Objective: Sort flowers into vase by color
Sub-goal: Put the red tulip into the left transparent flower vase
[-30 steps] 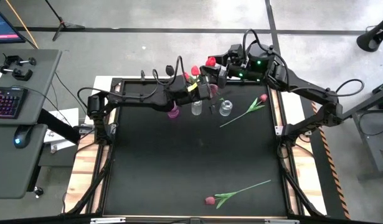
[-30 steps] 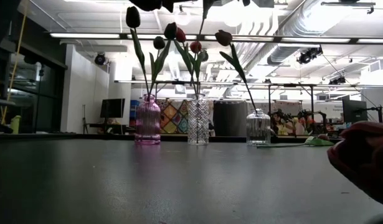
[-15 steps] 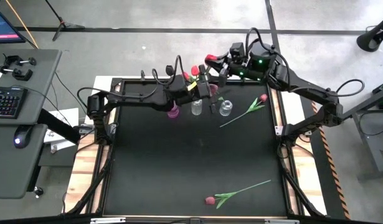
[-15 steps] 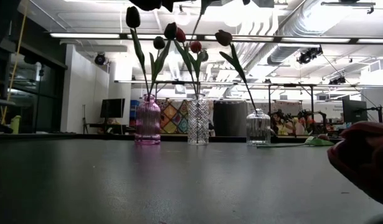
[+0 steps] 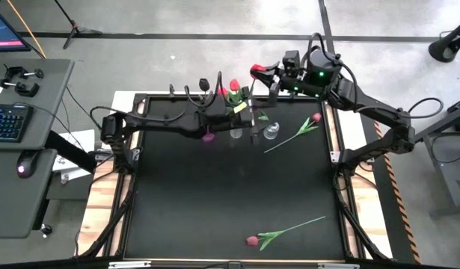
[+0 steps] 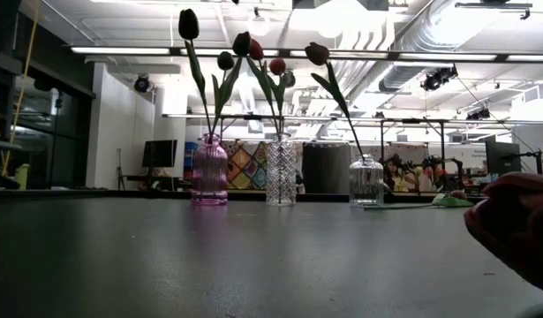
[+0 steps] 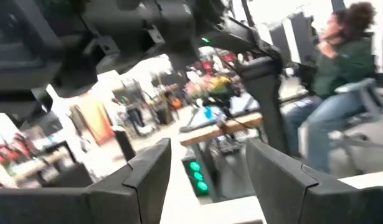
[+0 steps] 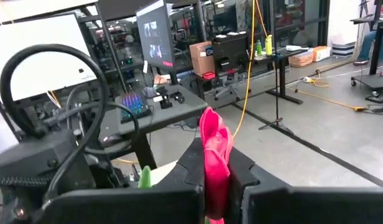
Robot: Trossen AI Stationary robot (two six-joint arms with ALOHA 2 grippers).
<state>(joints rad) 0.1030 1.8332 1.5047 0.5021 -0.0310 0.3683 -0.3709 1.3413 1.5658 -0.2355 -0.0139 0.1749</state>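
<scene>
Three vases stand in a row at the table's far side: a pink vase (image 6: 209,170) with dark tulips, a clear middle vase (image 6: 281,172) with red tulips, and a clear right vase (image 6: 366,181) with one maroon tulip. My right gripper (image 5: 264,75) is above them, shut on a red tulip (image 8: 215,149); its stem is hidden below the fingers. My left gripper (image 5: 249,113) hovers open over the vases with nothing between its fingers (image 7: 147,180). A pink tulip (image 5: 298,131) lies flat on the table right of the vases. Another pink tulip (image 5: 283,230) lies near the front edge. My right gripper pinches the red tulip's head (image 8: 211,163) between its two fingers, and the petals stick out past the fingertips. The flower is held high above the vases. Where its stem hangs cannot be seen.
The mat's middle (image 5: 230,187) is bare. A pink flower head (image 6: 514,225) fills the low view's right edge, close to the camera. A desk with a keyboard (image 5: 7,122) stands left of the table. In the room beyond, a person (image 7: 340,81) sits on a chair.
My right gripper has closed on the red tulip's head and drawn back a little toward the table's far right corner. Both grippers have risen out of the top of the low view. The tulips in the three vases stand as before.
</scene>
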